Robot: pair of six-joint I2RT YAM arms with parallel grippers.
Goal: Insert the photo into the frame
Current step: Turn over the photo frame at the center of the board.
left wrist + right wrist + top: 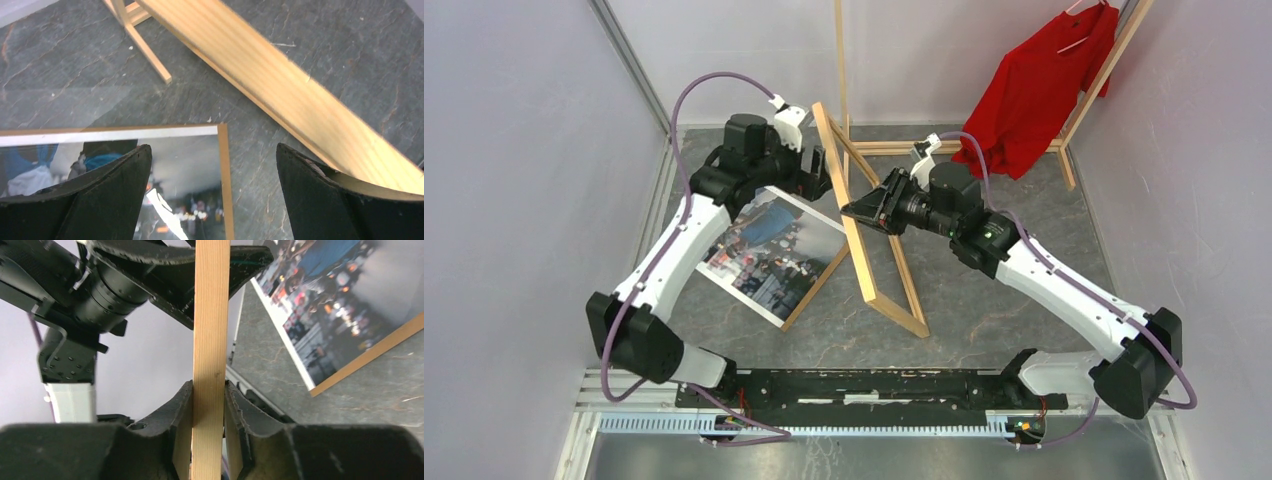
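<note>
on the dark table (1004, 300), left of centre, the photo (774, 255) lies flat and face up on a brown backing board (814, 290) whose edge shows along its near and right sides. just right of it stands the frame (864, 272), tilted up on its lower end, with its long rail rising over the photo's right corner. the frame opening holds nothing.

the right gripper (210, 385) is closed on the frame's long rail, one pad on each face, and it carries the raised frame. the left gripper (816, 170) is spread fully wide near the upper end of that rail, above the far corner of the photo. it has hold of nothing, and whether a finger touches the wood cannot be told.

progress, as a judgement:
- done: the frame is lifted clear of the photo and controlled by one arm.
- left: bring photo and frame together, seat the print squarely inside the wood, and release. this is most of the task.

count:
- photo: one
- frame: one
- backing board: one
- grippers: two, one occupied and one free
- clothes rack (842, 70): one, at the far edge
- red shirt (1044, 90): one, hanging on the rack
</note>
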